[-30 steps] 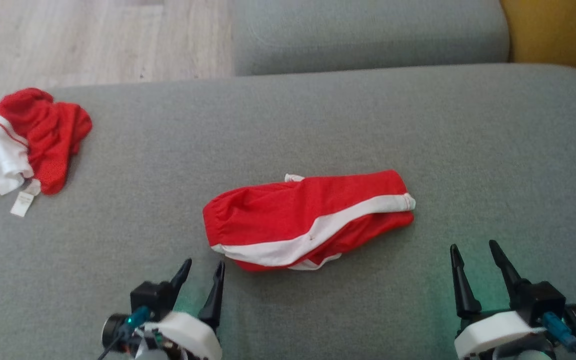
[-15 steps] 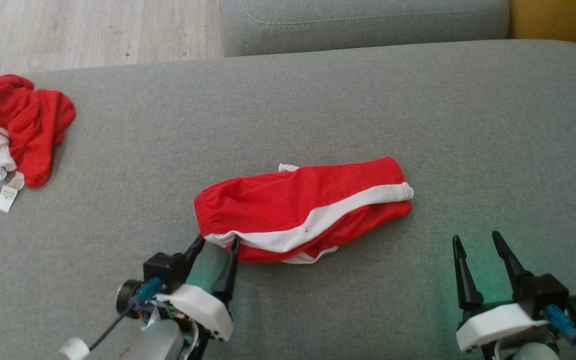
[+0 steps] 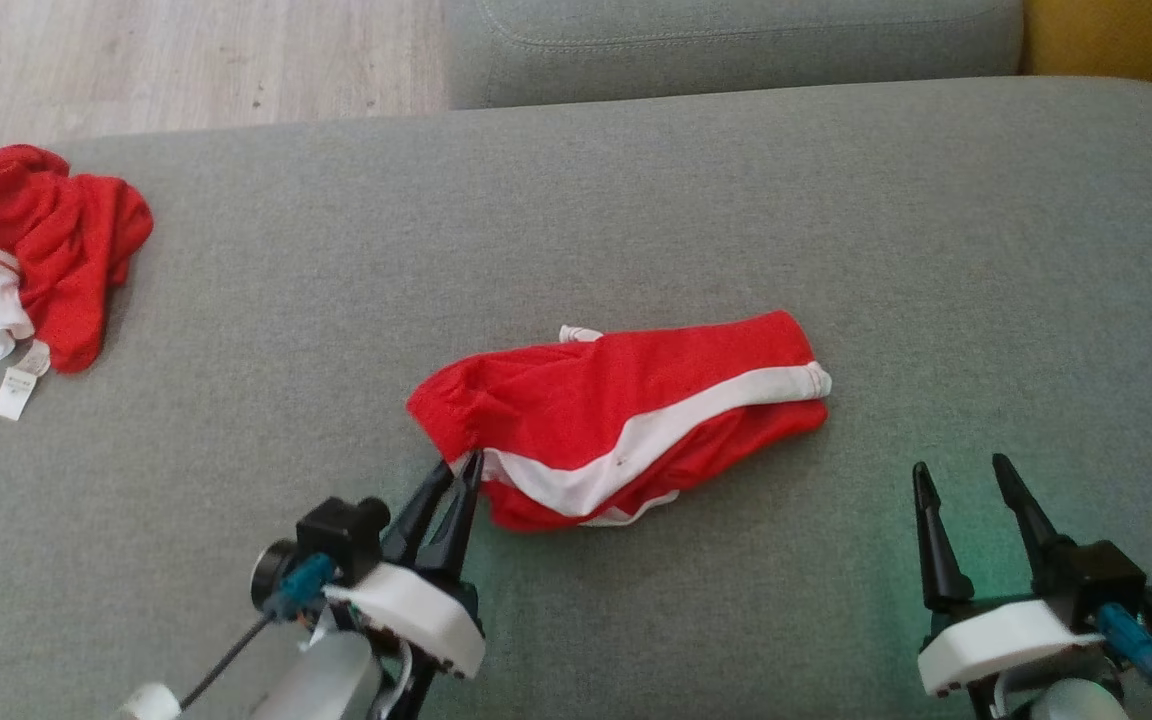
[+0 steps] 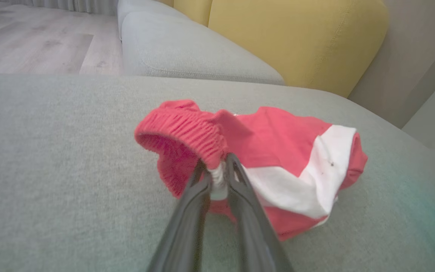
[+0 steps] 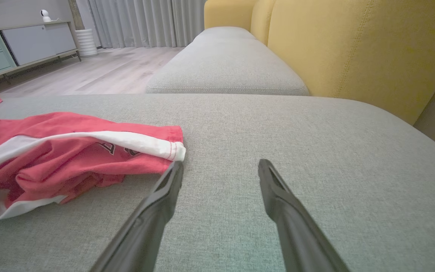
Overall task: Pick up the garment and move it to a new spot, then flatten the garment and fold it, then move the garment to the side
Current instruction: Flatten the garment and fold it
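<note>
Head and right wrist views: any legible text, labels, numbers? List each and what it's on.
No text reads clearly.
On the red shorts, dark lettering under the white stripe: mostly covered by a fold, unreadable.
On the crumpled red and white garment, a white tag: too small to read.

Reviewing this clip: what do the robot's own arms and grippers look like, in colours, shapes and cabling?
The left gripper and right gripper match: two long, tapering black jaws on a rounded white housing, with a black box-shaped block and a round black knob beside it. A teal connector with a thin dark cable plugs into each. The left forearm is pale grey.
</note>
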Robot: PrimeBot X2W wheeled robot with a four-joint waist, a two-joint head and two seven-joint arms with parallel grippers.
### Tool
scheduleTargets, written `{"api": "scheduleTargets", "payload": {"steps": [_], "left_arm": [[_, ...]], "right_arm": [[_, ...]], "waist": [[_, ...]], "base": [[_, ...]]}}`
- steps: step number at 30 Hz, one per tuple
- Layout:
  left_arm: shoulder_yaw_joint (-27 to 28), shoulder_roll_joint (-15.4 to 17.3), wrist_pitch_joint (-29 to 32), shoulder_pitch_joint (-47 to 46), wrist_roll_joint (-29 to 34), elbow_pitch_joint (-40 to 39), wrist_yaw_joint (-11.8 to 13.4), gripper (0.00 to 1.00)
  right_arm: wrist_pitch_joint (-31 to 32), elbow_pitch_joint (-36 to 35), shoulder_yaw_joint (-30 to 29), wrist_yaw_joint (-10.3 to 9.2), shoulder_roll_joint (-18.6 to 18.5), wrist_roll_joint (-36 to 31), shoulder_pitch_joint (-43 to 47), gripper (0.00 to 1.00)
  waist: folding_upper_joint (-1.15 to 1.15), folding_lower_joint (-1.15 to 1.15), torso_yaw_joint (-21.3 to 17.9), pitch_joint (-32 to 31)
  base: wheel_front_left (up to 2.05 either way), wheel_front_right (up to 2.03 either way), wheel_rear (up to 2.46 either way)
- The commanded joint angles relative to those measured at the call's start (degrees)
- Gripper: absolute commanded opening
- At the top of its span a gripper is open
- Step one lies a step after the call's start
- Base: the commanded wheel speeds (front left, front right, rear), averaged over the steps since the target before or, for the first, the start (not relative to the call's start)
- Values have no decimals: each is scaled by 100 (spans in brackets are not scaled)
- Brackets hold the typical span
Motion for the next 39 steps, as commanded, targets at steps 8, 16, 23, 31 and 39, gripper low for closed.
{"api": "scheduleTargets", "payload": {"steps": [8, 16, 23, 31, 39], "left_arm": [[112, 121, -70, 32, -18, -132, -31, 0], [300, 149, -71, -65, 80, -120, -30, 0], [387, 46, -71, -164, 202, -142, -32, 0], [469, -6, -71, -175, 298, -196, -36, 0], [506, -3, -71, -172, 347, -217, -38, 0]], "right_arm": [[37, -48, 139, 43, -46, -11, -548, 100], [823, 637, 287, 43, -53, -232, -1605, 100], [1432, 1688, 484, 43, -218, -60, -2380, 100], [1528, 2586, 1161, 43, -157, 635, -2941, 100], [1532, 2945, 1863, 43, -170, 1081, -3138, 100]], "waist": [[0, 0, 58, 33], [0, 0, 160, 196], [0, 0, 320, 328], [0, 0, 330, 417], [0, 0, 286, 443]], "base": [[0, 0, 0], [0, 0, 0], [0, 0, 0], [0, 0, 0], [0, 0, 0]]}}
